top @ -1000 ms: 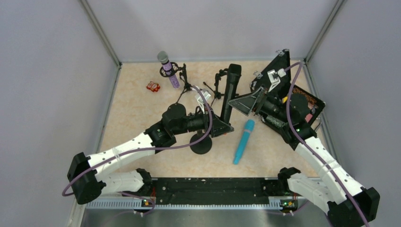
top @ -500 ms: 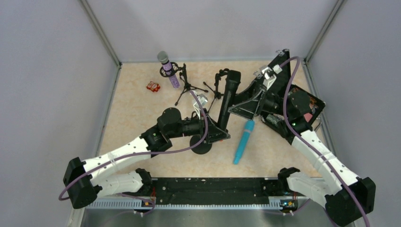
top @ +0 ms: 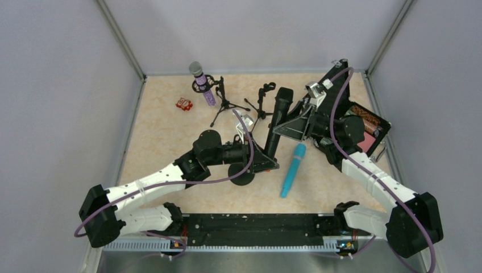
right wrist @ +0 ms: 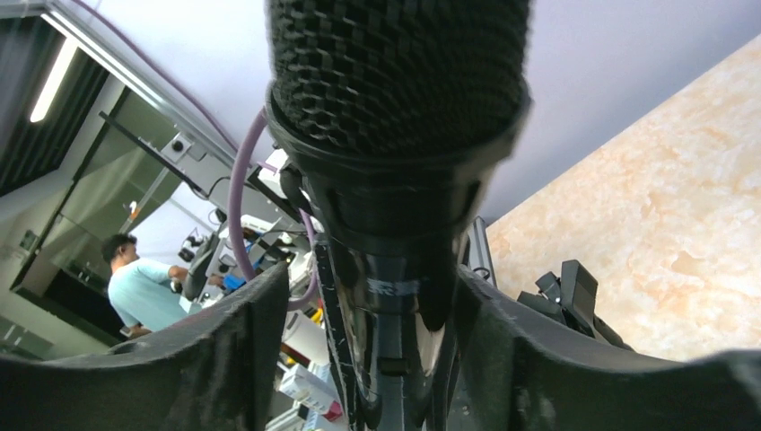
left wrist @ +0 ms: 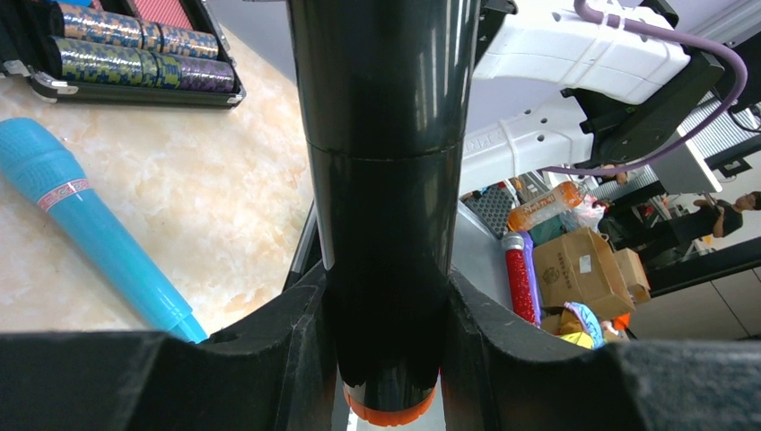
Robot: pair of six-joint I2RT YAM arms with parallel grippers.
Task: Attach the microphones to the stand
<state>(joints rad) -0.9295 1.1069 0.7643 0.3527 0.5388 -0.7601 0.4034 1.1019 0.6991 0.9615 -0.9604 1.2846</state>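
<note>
The black microphone stands tilted above the table, its orange end down. My left gripper is shut on its lower shaft. My right gripper straddles the neck just below the mesh head. One pad touches it, with a gap showing at the other. The turquoise microphone lies flat to the right. The glittery purple microphone sits in a tripod stand at the back. A second tripod stand behind the black one holds nothing.
A round black base lies under my left wrist. An open black case with glittery items sits at the right edge. A small red object lies at the back left. Grey walls enclose the table.
My right gripper has swung left onto the black microphone's neck and narrowed its jaws round it. The left arm and the microphone shifted slightly.
</note>
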